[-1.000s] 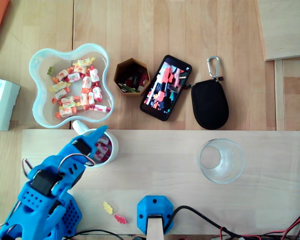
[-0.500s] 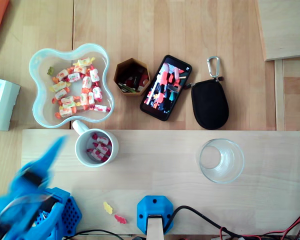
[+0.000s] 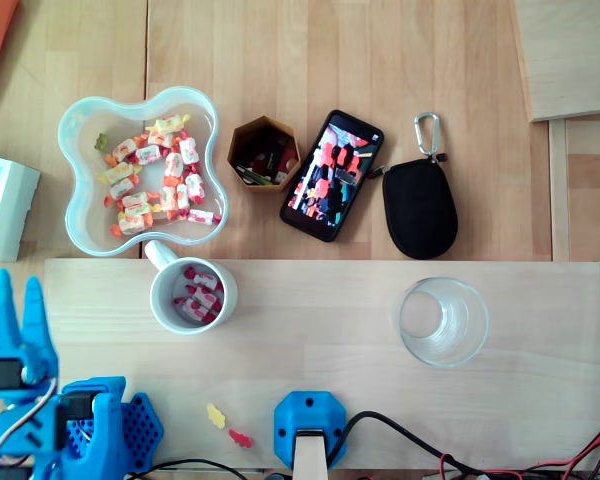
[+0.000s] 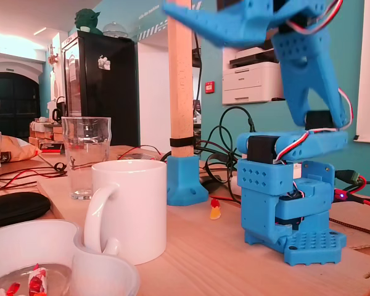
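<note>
Mug [image 3: 193,295] holding wrapped candies [image 3: 200,298]: seated on pale board [image 3: 330,330], handle toward scalloped bowl [image 3: 80,200] just above it in overhead view. Gripper [image 3: 17,288]: fingers parted, empty, held high at board's left edge, well apart from mug

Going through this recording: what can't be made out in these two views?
Gripper: open in the overhead view; in the fixed view the top edge cuts it off.
White mug: in the fixed view its own wall hides its inside.
Brown hexagonal cup: overhead view, contents too small and dark to name.
Black pouch: overhead view, closed, contents hidden.
</note>
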Tool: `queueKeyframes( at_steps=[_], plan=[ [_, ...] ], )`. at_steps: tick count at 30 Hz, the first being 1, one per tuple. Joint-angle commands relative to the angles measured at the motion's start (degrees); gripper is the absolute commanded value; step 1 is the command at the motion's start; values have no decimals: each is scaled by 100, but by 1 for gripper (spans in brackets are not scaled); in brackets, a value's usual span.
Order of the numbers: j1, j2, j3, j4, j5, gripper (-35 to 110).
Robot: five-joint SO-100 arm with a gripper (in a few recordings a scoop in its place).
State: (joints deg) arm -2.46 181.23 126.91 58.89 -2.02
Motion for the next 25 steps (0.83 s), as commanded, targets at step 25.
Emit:
queueKeyframes(
  at_steps=[25],
  plan=[
    [-185, 905, 2294, -1846, -97, 32]
  ],
)
